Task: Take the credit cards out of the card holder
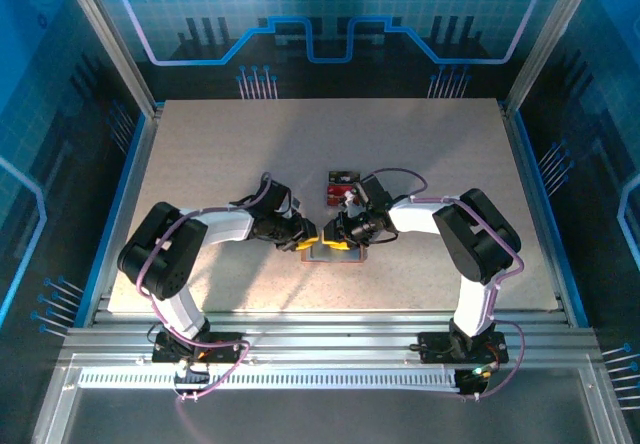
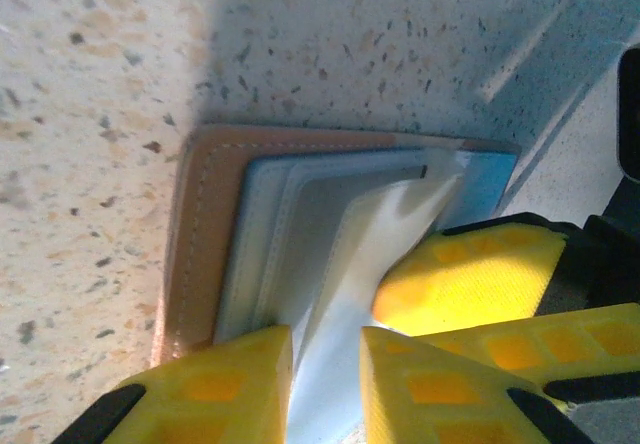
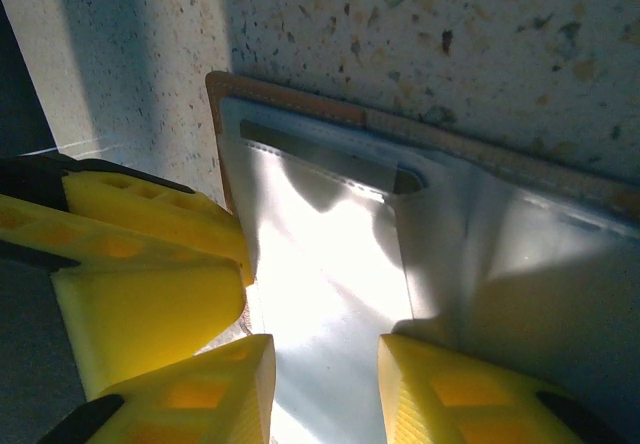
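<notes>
The card holder (image 1: pixel 336 255) lies spread open on the table, tan rim (image 2: pixel 203 224) outside and grey pockets (image 3: pixel 330 264) inside. Both grippers meet over it. My left gripper (image 2: pixel 327 384) stands astride a raised grey pocket flap, with a narrow gap between its yellow fingers. My right gripper (image 3: pixel 327 384) is part shut, and its tips press on the grey lining. One of its fingers (image 2: pixel 470 274) shows beside the flap. Red credit cards (image 1: pixel 340 190) lie on the table just behind the holder. I see no card in the pockets.
A clear plastic edge (image 2: pixel 545 34) lies on the speckled table close behind the holder. The table (image 1: pixel 200 154) has free room on the left and right. Blue enclosure walls stand around it.
</notes>
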Controlling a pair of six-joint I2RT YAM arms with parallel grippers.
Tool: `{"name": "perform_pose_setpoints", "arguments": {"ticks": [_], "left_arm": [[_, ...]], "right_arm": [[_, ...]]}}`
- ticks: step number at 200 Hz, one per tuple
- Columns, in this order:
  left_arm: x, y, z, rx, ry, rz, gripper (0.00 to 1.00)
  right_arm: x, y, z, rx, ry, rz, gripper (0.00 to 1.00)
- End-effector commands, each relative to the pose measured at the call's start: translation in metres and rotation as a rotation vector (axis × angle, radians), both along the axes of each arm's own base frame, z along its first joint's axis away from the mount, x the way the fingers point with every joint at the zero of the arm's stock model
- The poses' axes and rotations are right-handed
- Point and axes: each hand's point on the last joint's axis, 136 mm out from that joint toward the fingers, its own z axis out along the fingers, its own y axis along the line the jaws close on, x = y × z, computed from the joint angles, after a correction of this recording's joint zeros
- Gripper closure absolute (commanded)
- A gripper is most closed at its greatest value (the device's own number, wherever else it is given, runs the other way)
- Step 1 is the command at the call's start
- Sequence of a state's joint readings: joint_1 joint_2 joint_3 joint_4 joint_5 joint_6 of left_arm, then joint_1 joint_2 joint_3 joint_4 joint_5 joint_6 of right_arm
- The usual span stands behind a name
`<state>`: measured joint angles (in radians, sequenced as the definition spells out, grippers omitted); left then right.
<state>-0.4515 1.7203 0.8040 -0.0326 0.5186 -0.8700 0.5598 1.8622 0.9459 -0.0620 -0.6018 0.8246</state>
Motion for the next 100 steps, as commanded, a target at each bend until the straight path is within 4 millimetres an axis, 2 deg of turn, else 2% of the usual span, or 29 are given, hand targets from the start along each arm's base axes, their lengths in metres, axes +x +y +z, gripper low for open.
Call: {"name": "perform_pose_setpoints", "arguments": {"ticks": [1,60,100], "left_arm": [[-0.002,-0.009,0.003,-0.033,0.014,-0.018,0.78],[-0.006,-0.009,-0.003,-0.029,0.025,-0.022,0.9],[-0.005,-0.01,-0.001,-0.031,0.019,-0.026,0.96]], "right_arm": [[-0.006,-0.008,-0.005,-0.016,0.04,-0.019,0.67],[-0.005,-0.008,0.005,-0.005,0.025,-0.023,0.67],[-0.001,-0.009,0.029,0.014,-0.017,-0.038,0.66]]}}
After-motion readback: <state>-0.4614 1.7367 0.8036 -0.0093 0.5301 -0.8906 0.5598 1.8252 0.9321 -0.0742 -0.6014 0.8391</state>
